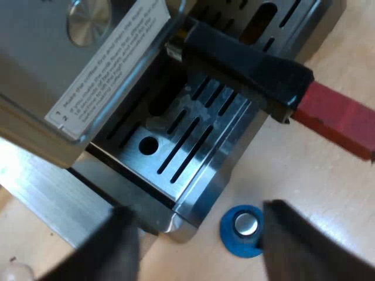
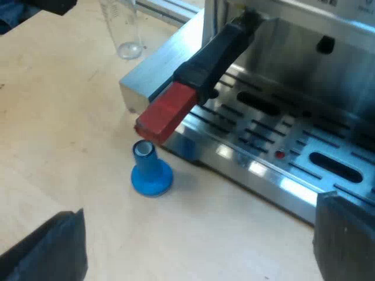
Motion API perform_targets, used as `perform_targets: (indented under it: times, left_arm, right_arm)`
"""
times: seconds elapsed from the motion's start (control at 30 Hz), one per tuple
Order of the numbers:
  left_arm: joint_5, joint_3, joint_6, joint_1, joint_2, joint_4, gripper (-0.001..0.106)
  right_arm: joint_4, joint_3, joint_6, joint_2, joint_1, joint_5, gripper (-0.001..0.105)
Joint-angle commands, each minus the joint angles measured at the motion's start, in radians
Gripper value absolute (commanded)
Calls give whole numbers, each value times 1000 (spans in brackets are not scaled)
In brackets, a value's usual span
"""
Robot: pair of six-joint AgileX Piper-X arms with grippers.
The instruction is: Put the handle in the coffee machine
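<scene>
Pale wooden desk lies under everything in the left wrist view, with the machine standing on it. A printed label and a round metal dial sit on the machine's front panel. Below the panel is the slotted steel tray. The handle reaches out from under the machine's front and crosses above the tray. Its inner end is hidden, so I cannot tell whether it is locked in. Its red end sticks out past the tray's edge, over the desk. A blue tamper with a silver top stands upright on the desk, just beside the tray's corner. The left jaws hang above this spot, their dark fingers spread wide apart with nothing between them but air.

From the right wrist view the same desk shows beside the machine. The handle slopes down from the machine's front, over the tray. The red end hangs just above the tamper, not touching it. A clear glass stands upright on the desk beyond, well apart from the tamper. The right jaws are wide open and empty, fingers well clear of the handle.
</scene>
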State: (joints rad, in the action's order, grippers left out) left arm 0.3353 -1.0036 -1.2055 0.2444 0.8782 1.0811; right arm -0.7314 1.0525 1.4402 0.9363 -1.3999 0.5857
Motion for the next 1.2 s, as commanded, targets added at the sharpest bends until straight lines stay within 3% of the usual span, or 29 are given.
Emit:
perform_targets:
  times: [0.03, 0.2, 0.33, 0.47, 0.73, 0.8, 1.07, 1.2]
  left_arm:
    - [-11, -15, -29, 0, -33, 70, 105]
    - [-5, -14, -100, 0, -95, 80, 105]
    - [-4, -14, -113, 0, -127, 80, 105]
    - [-4, -41, -157, -7, -137, 80, 105]
    - [-4, -144, -168, -120, -134, -22, 105]
    - [-4, -169, -212, -146, -134, -51, 105]
    - [4, -234, -334, -161, -137, -47, 105]
    - [6, -241, -340, -163, -139, -27, 105]
  right_arm:
    - [-19, 4, -7, -7, 1, -32, 79]
    - [-39, 4, -7, -7, 1, -104, 79]
    - [-39, 20, -7, -7, 13, -150, 80]
    - [-52, 59, -1, -7, 106, -244, 79]
    - [-76, 117, 63, -7, 378, -406, 79]
    - [-105, 133, 94, -7, 465, -440, 79]
    - [-243, 226, 209, -18, 665, -442, 79]
    - [-273, 251, 247, -60, 784, -450, 79]
